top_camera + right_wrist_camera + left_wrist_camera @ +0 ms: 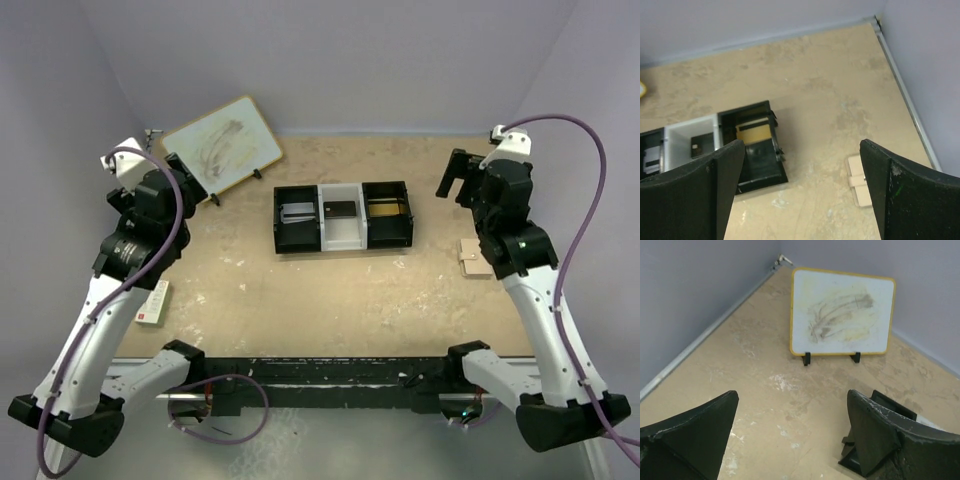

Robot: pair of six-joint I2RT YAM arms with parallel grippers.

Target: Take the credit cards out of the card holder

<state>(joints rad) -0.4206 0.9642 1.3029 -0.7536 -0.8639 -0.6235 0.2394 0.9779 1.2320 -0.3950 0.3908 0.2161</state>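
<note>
The card holder [467, 257] is a flat tan piece with a strap across it, lying shut by the right wall and half hidden under my right arm; it also shows as the card holder [858, 179] in the right wrist view. A silvery credit card [297, 212] lies in the tray's left compartment. A dark card [341, 210] lies in the white middle one, and a tan card with a black stripe [752, 131] in the right one. My left gripper [188, 176] hangs open near the whiteboard. My right gripper [458, 176] hangs open right of the tray, above bare table.
The black-and-white three-compartment tray [320, 243] sits mid-table. A yellow-framed whiteboard [222, 145] stands on small feet at the back left. A red-and-white box [153, 302] lies near the left arm. Walls close in on the left, the back and the right.
</note>
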